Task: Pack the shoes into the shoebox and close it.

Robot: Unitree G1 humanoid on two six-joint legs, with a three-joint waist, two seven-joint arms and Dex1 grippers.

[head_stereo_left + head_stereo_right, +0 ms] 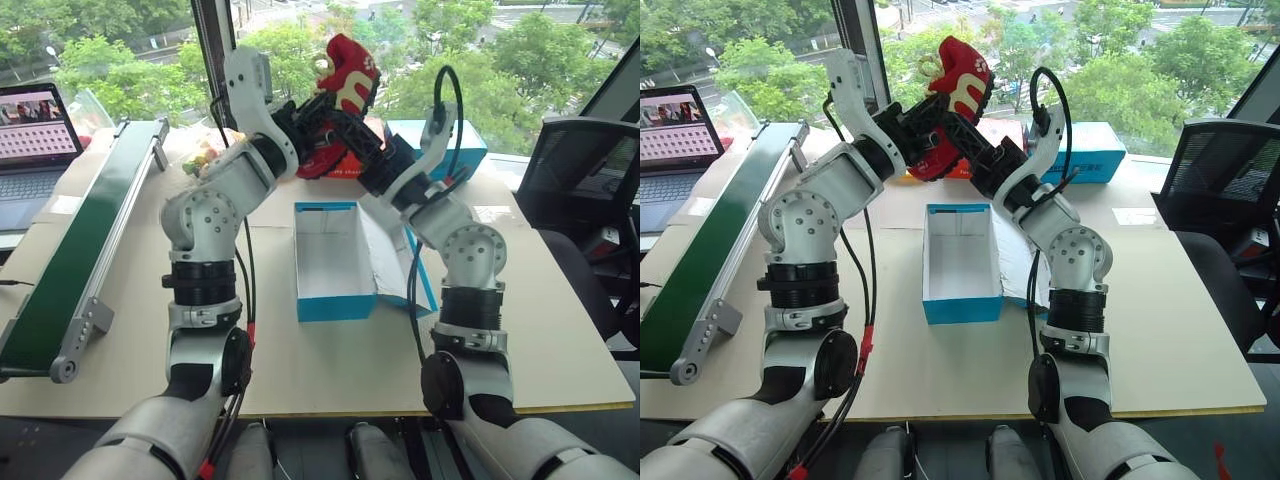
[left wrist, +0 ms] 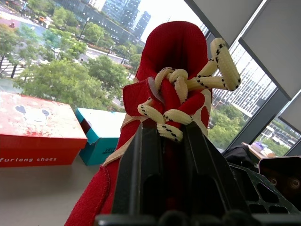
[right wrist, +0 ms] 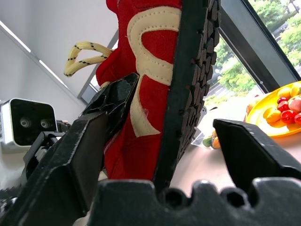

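An upper-floor office or robotics lab: a plain bench point(image 1: 560, 330) against tall windows over treetops, a laptop point(image 1: 35, 150) and conveyor point(image 1: 85, 250) at its left edge, an office chair point(image 1: 590, 190) right.

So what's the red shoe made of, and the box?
The shoe looks like soft red felt or suede with stitched cream stripes, a knobbly black, probably rubber sole, and woven laces. The box looks like matte cardboard, blue outside, white inside, with folded flaps.
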